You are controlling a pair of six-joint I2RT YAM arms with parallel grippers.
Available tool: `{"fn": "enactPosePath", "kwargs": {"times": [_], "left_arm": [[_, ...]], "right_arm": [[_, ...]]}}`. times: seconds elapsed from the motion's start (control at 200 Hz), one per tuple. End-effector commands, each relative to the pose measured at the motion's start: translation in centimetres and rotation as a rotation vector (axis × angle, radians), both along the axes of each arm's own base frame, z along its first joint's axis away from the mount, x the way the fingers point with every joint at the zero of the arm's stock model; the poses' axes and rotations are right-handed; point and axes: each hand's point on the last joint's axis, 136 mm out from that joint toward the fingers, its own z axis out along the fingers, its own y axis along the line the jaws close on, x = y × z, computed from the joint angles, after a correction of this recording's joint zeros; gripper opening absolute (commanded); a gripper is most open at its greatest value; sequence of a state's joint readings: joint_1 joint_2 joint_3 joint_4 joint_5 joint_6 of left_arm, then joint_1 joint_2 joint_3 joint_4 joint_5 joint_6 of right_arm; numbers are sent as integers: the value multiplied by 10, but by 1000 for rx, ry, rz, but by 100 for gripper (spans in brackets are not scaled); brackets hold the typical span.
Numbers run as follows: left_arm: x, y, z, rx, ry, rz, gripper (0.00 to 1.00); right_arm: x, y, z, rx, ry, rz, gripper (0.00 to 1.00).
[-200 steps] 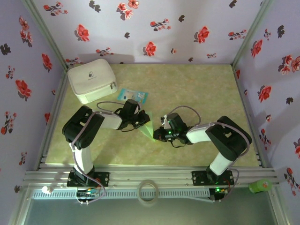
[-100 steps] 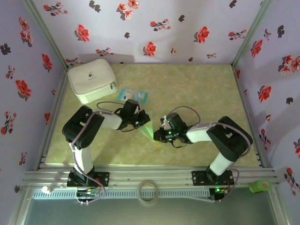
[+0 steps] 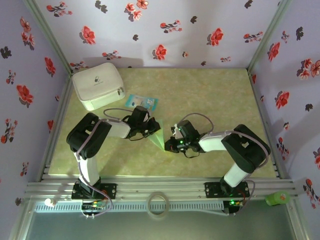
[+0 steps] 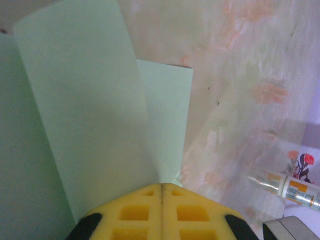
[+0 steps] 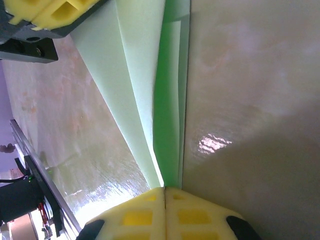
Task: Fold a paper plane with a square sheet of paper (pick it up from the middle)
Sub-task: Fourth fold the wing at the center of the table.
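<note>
Near the middle of the table [image 3: 215, 95], the left gripper [image 3: 153, 126] pinches tight the eleven o'clock edge of the folded green paper [image 3: 158, 137] and the right gripper [image 3: 168, 143] clamps its five o'clock tip, probably steadying the flaps for creasing.

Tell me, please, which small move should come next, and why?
Probably keep the left gripper still and slide the right one along the fold and off its tip, to press the crease. The left gripper and right gripper are each shut on opposite ends of the folded paper, whose layers gape apart.
</note>
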State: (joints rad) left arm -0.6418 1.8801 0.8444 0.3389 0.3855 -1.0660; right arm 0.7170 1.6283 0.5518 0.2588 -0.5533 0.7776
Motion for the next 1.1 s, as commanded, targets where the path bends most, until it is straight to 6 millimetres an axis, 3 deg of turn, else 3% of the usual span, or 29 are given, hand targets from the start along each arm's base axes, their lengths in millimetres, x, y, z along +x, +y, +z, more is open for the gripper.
{"fn": "enactPosePath", "kwargs": {"times": [0.0, 0.31, 0.445, 0.69, 0.785, 0.835, 0.935, 1.095], "left_arm": [[-9, 10, -25, 65, 41, 5, 0], [-10, 12, -27, 66, 43, 10, 0], [-11, 13, -30, 69, 46, 12, 0], [-13, 14, -31, 72, 47, 9, 0], [-12, 14, -31, 72, 46, 8, 0], [-12, 13, -31, 71, 46, 8, 0], [-11, 13, -30, 70, 43, 8, 0], [-12, 13, -30, 71, 46, 6, 0]], "right_arm": [[-25, -20, -18, -92, 105, 25, 7], [-25, -20, -16, -87, 94, 32, 6], [-23, -18, -7, -63, 72, 30, 16], [3, -23, 31, -39, -48, -52, 34], [8, -11, 46, 15, -63, -26, 32], [13, -4, 53, 43, -69, -26, 25], [21, 9, 57, 77, -54, -18, 10], [32, 21, 57, 88, -45, -19, 3]]}}
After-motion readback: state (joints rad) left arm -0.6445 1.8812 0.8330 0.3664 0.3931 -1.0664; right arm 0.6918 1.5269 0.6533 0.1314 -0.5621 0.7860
